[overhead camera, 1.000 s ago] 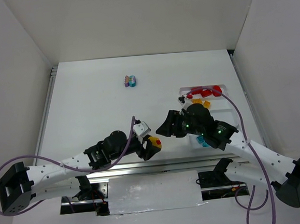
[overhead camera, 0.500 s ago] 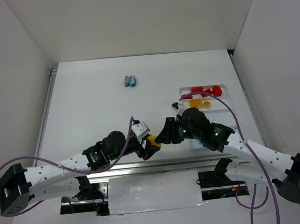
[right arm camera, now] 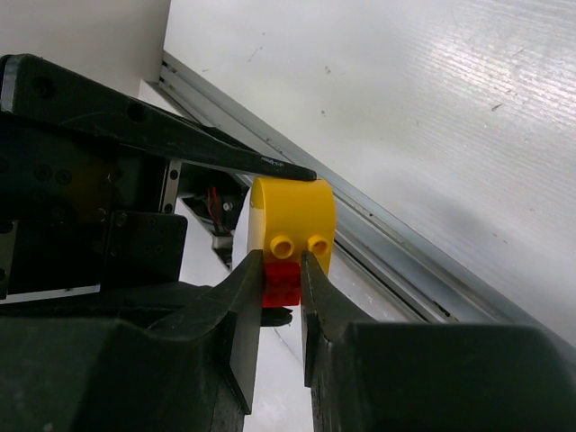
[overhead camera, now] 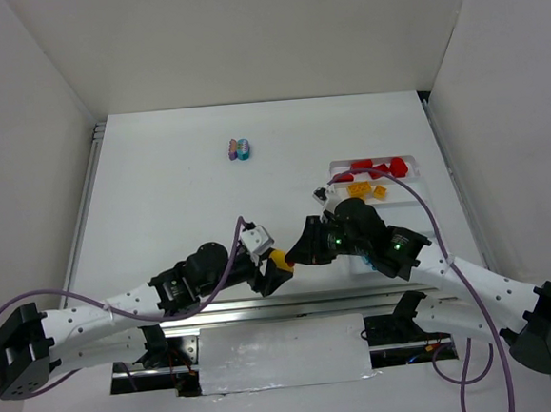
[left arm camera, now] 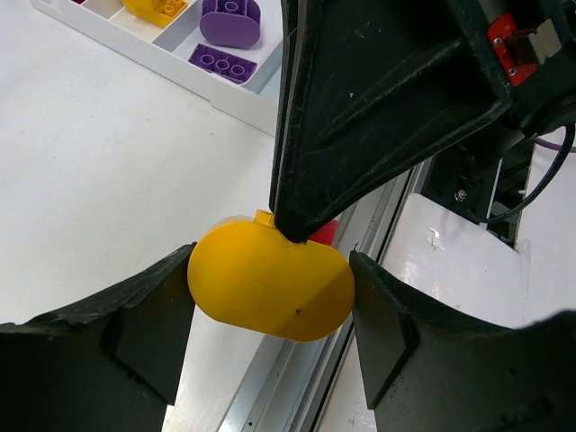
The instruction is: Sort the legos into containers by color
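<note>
My left gripper (left arm camera: 272, 297) is shut on a rounded yellow lego (left arm camera: 270, 286) and holds it above the table's near edge. A small red lego (right arm camera: 282, 284) is stuck to the yellow one. My right gripper (right arm camera: 282, 272) is shut on that red piece, its jaws pressing both sides. From above, the two grippers meet at the yellow lego (overhead camera: 280, 259). The white tray of containers (overhead camera: 336, 169) at the right holds red legos (overhead camera: 378, 168) and orange ones (overhead camera: 366, 190). Purple legos (left arm camera: 231, 18) lie in another compartment. A purple and teal cluster (overhead camera: 240, 149) sits far back on the table.
The aluminium rail (overhead camera: 264, 305) runs along the near table edge just below the grippers. White walls enclose the table on three sides. The right gripper fills part of the left wrist view.
My right gripper moved left to the brick in my left gripper and shut on its red piece. My left gripper stayed put with the yellow lego.
</note>
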You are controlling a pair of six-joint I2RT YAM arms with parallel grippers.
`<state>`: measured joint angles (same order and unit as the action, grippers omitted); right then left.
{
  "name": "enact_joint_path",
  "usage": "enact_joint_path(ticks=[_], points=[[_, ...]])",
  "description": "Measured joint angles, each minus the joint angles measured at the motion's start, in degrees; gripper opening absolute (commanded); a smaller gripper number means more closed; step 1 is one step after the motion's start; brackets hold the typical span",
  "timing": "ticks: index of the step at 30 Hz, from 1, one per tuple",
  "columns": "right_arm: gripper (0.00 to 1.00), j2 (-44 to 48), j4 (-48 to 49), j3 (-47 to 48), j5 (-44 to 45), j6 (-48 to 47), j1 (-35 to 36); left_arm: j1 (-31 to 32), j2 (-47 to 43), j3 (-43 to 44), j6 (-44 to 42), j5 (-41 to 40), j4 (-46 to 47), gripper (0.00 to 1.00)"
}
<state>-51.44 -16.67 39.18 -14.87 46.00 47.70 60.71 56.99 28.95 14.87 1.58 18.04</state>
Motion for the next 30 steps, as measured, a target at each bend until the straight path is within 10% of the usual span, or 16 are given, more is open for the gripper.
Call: enact_joint_path(ticks=[6, 18, 23, 30], points=[[0.55, 0.2, 1.2, -0.7, -1.1, 0.5, 0.0, 0.2, -0.5, -0.2, 0.0, -0.3, -0.1, 0.00], [0.52, 3.7, 3.7, -1.3, -4.0, 0.6, 0.2, 0.2, -2.8, -0.9, 0.0, -0.3, 1.1, 0.00], [0.27, 4.4, 3.4, -1.5, -3.3, 0.5, 0.0, 0.2, -3.9, -1.2, 0.0, -0.3, 1.5, 0.00], [0.26, 4.4, 3.7, -2.1, -3.3, 0.8, 0.0, 0.2, -4.1, -1.6, 0.0, -0.3, 1.3, 0.00]])
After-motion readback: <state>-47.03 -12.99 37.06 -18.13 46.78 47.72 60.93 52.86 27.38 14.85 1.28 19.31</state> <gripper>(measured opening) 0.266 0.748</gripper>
